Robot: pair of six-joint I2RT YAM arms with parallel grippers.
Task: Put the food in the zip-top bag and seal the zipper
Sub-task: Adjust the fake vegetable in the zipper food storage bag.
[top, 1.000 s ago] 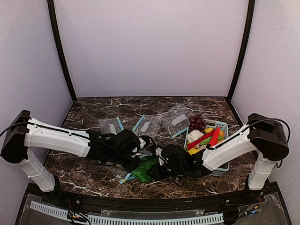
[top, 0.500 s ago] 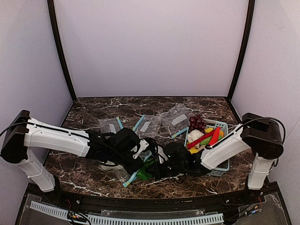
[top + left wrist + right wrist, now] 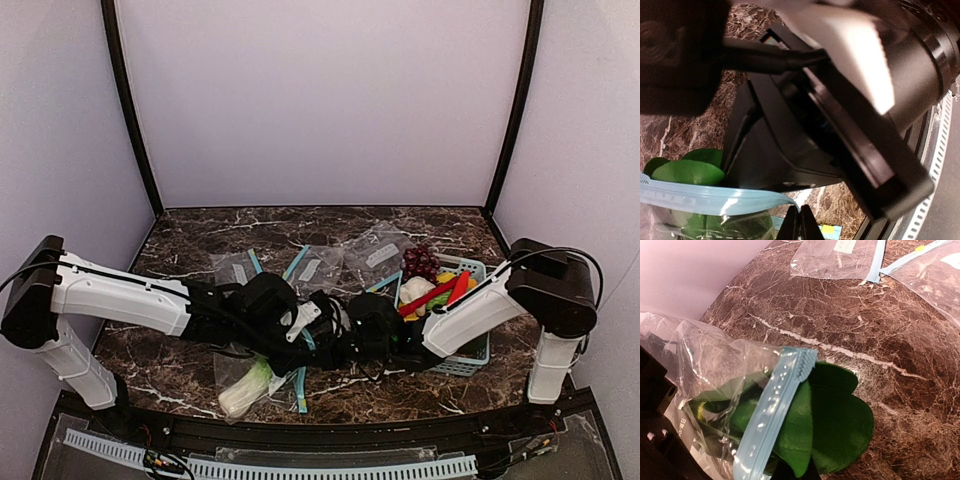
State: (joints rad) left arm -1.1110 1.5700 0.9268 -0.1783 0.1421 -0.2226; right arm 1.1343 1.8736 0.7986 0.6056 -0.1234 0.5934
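The zip-top bag (image 3: 243, 377) lies at the front centre with the leafy vegetable (image 3: 240, 394) partly in it, white stalk deepest. My left gripper (image 3: 303, 330) is shut on the light-blue zipper (image 3: 705, 197) at the bag's mouth, as the left wrist view (image 3: 800, 226) shows. My right gripper (image 3: 335, 345) is right against it, its fingertips hidden under the green leaves (image 3: 835, 425) that stick out past the zipper (image 3: 772, 415); it seems shut on a leaf tip. The red-orange tapered vegetable (image 3: 432, 295) lies in the basket. The cucumber is not visible.
A light-blue basket (image 3: 472, 362) of toy food stands at the right, purple grapes (image 3: 420, 262) at its back edge. Three smaller clear bags (image 3: 238, 270) (image 3: 315, 268) (image 3: 380, 252) lie flat behind the grippers. The table's front edge is close below the bag.
The vegetable has slid deeper into the bag, its white stalk now showing at the front left. The zipper strip has swung toward the front. My right gripper has moved left, closer to the left one.
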